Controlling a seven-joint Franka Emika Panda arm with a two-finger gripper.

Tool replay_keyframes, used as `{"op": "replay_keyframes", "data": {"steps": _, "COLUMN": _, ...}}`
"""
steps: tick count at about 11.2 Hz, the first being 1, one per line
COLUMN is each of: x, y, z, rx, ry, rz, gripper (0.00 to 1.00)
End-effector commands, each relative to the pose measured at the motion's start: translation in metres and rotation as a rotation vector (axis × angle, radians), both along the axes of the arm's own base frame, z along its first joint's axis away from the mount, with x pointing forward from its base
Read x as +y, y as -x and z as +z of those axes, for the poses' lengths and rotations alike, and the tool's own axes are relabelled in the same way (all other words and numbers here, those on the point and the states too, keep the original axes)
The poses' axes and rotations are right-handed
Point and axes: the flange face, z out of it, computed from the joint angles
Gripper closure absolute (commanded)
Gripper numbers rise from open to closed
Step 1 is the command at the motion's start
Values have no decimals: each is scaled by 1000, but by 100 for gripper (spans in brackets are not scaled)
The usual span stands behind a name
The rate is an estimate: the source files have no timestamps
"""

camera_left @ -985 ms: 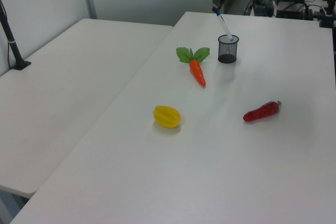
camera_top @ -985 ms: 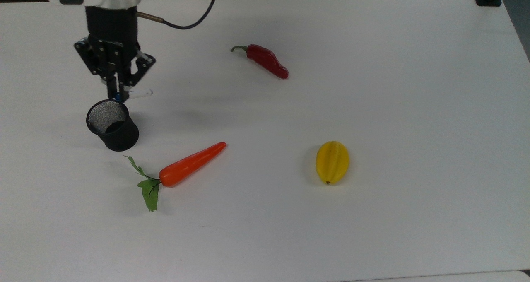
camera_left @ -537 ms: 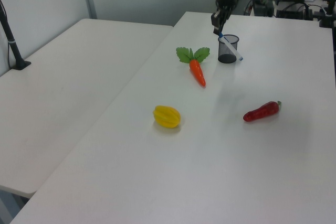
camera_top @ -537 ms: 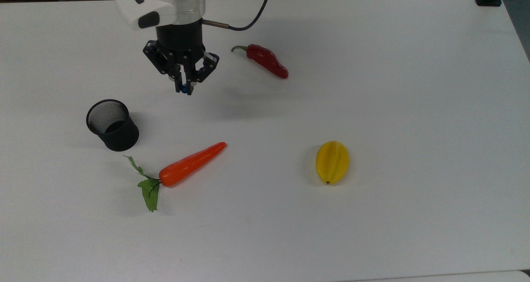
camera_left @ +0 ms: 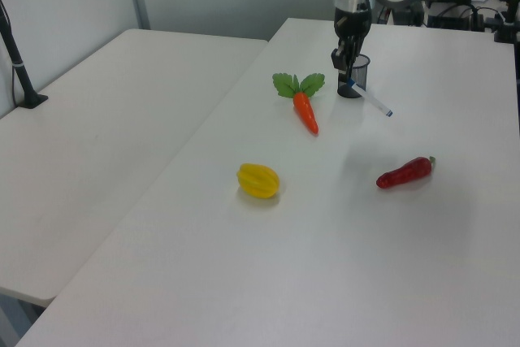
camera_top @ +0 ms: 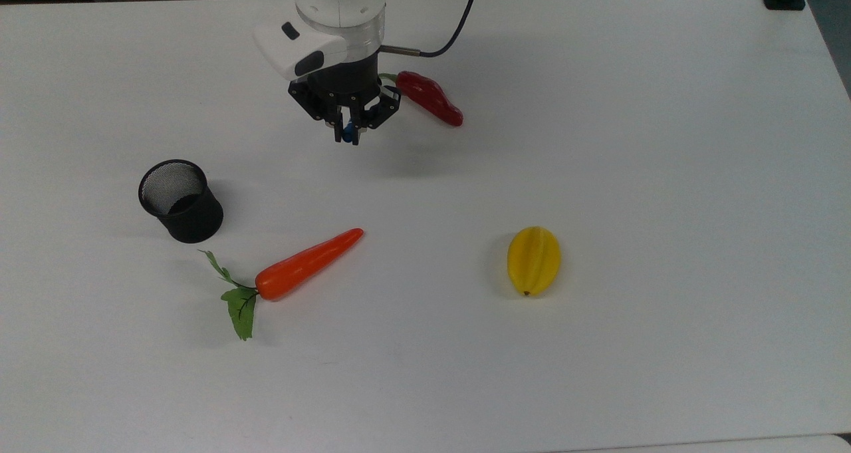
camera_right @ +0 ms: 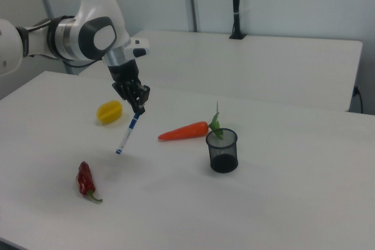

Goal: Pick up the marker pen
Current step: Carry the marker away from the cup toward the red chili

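Reaching over the white desk (camera_top: 598, 373) from its far edge in the top view, the white Panda arm (camera_right: 88, 33) bends at the wrist so that the black gripper (camera_top: 348, 134) points down, held clear above the desk surface. Its two fingers are closed tight on the upper end of the marker pen (camera_right: 128, 134), which hangs below them, lifted wholly off the desk and slanting down toward the right view's left. The marker pen is slim and white-barrelled, with a blue band near the fingers and a blue tip at its low end; in the left view it (camera_left: 370, 101) slants down toward the left view's right.

An orange carrot (camera_top: 307, 264) with green leaves lies toward the near edge of the desk in the top view, just beside the black mesh pen cup (camera_top: 179, 200), which stands upright nearer the top view's left edge of the desk. A yellow star fruit (camera_top: 534, 260) lies well apart from them, about mid-desk. A red chilli pepper (camera_top: 429, 98) lies near the far edge, just beside the gripper in the top view.
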Motion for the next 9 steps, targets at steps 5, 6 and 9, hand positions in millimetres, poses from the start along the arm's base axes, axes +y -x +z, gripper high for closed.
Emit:
{"op": "replay_keyframes", "data": {"steps": 5, "x": 39, "y": -7, "z": -73, "rx": 107, "ry": 6, "rz": 40, "gripper": 86}}
{"op": "replay_keyframes", "data": {"steps": 6, "x": 40, "y": -8, "z": -75, "rx": 106, "ry": 7, "rz": 44, "gripper": 86}}
{"op": "replay_keyframes", "data": {"steps": 9, "x": 40, "y": -12, "z": -78, "rx": 85, "ry": 4, "rz": 45, "gripper": 84}}
